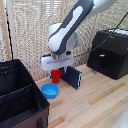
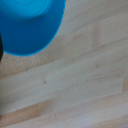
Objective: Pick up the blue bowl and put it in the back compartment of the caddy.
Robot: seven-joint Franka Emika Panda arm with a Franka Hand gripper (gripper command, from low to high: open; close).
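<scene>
The blue bowl [image 1: 50, 91] sits upright on the wooden table, just off the caddy's corner. It also fills one corner of the wrist view as a blurred blue bowl [image 2: 30, 24], with no fingers showing there. My gripper [image 1: 58, 69] hangs above and slightly behind the bowl, apart from it; its fingers are open under the white hand. The black fabric caddy [image 1: 36, 97] stands at the exterior view's left. A thin divider [image 1: 19, 93] splits it into two sections, and the back compartment [image 1: 11, 76] is the farther one.
A small red cup [image 1: 56, 76] and a dark navy panel [image 1: 73, 77] stand right behind the bowl, under the arm. A black hard-shelled appliance [image 1: 110, 52] sits at the exterior view's right. A reed screen backs the table [image 1: 95, 100].
</scene>
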